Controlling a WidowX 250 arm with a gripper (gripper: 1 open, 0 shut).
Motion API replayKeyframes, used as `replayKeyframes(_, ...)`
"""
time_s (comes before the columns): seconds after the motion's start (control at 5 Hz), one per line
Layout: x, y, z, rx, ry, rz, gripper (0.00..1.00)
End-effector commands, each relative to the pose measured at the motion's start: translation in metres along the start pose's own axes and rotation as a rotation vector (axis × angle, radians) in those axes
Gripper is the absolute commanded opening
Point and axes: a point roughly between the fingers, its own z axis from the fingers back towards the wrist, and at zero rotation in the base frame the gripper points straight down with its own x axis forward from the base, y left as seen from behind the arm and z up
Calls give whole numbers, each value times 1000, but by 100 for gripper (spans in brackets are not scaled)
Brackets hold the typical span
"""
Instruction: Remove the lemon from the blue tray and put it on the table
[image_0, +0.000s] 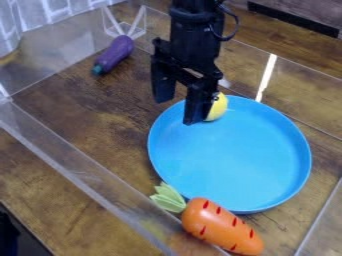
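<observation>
The small yellow lemon lies at the far left rim of the round blue tray on the dark wood table. My black gripper hangs pointing down over that rim, open, with nothing between its fingers. One finger covers the lemon's left side in this view. The other finger stands over the table just outside the tray. Whether either finger touches the lemon cannot be told.
An orange carrot with green leaves lies at the tray's near edge. A purple eggplant lies at the back left. Clear plastic walls run around the table.
</observation>
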Motion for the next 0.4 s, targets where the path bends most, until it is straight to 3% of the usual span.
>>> replayKeyframes(0.0,15,-5,19,19,-67,-67,100)
replayKeyframes(0.2,24,-6,27,26,-99,-100,100)
